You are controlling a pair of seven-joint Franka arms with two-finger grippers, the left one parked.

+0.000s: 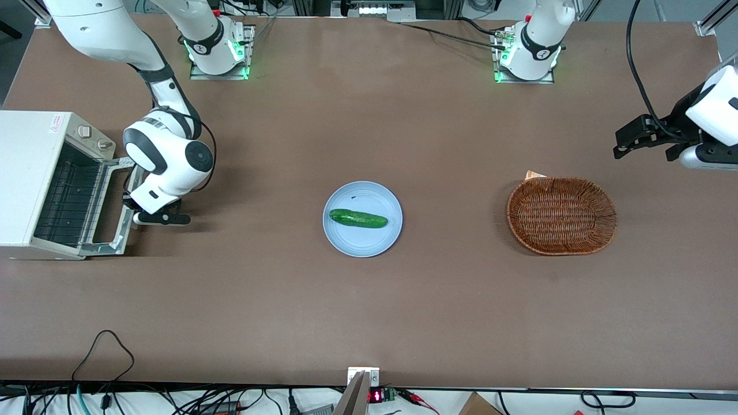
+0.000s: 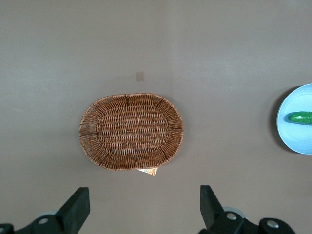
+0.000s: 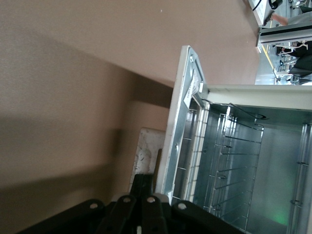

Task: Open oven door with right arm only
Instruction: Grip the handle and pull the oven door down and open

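The oven door hangs partly open, rack showing, and the gripper sits at the door's handle edge, fingers together.

You'll find the boxy cream-white oven at the working arm's end, its silver-framed oven door partly down in front, the black two-finger gripper just beside it.

You have on tabletop: one oven, one oven door, two knobs on oven. One blue plate, one cucumber on it. One wicker basket, one small tan card at basket's 11 o'clock. You count one right arm, one claw at door's 3 o'clock edge.
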